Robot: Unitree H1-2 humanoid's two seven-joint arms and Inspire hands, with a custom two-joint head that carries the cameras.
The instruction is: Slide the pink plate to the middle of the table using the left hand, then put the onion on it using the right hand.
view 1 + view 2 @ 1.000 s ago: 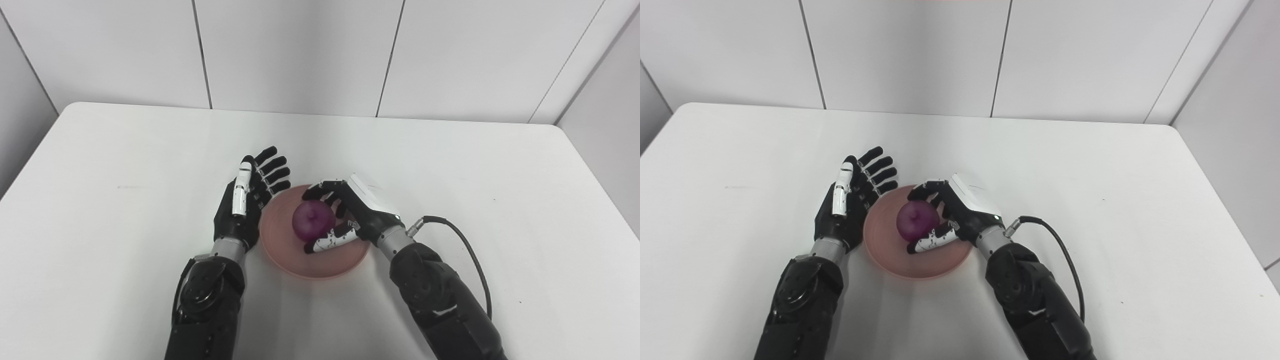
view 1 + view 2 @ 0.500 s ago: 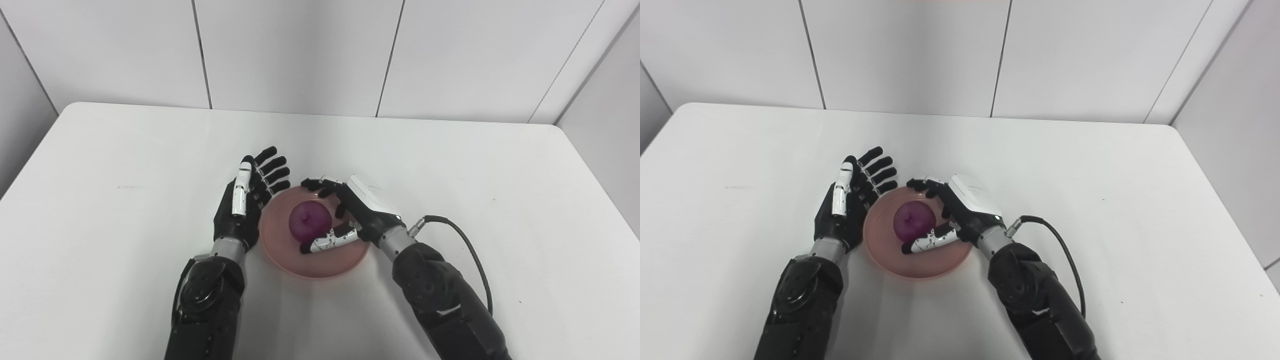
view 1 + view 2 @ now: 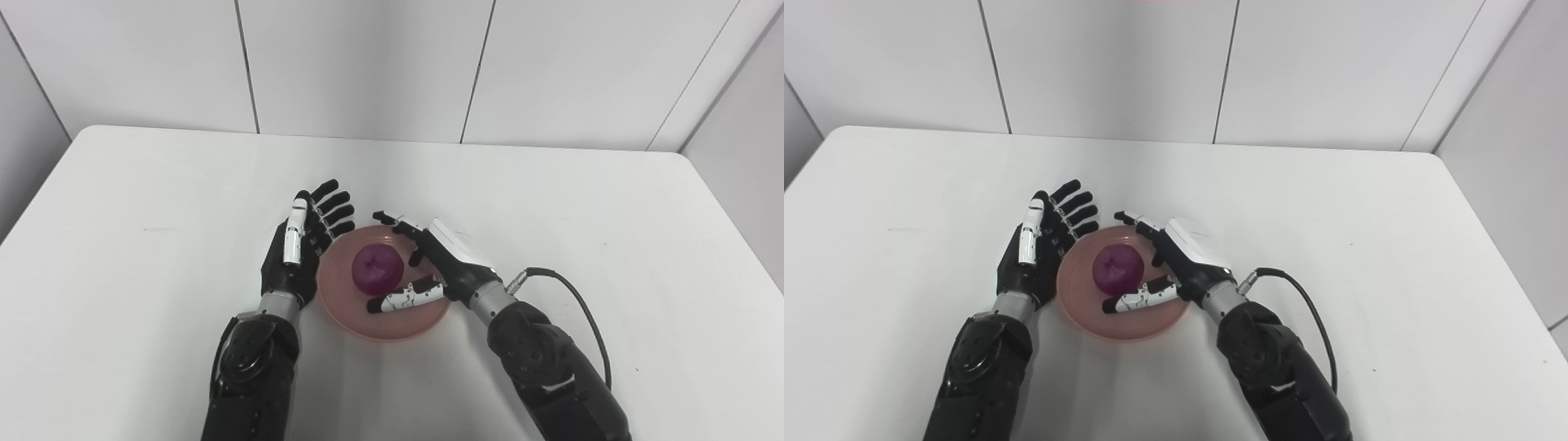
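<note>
White table (image 3: 153,184): your right hand (image 3: 438,269), fingers spread, sits just right of the onion (image 3: 377,269) on the pink plate (image 3: 343,309).

The worktop (image 3: 551,202) lies bare toward the far edge and out to both sides, so a hand could pass freely there. The crowded patch sits near the front middle: the pink plate (image 3: 392,321) with the onion (image 3: 378,269) on it. The left hand (image 3: 298,257) stands just beside the plate's left rim, fingers (image 3: 334,202) spread, blocking that side. The right hand (image 3: 438,269) is spread around the onion from the right, not touching it. A black cable (image 3: 579,306) loops over the worktop right of the right arm.
</note>
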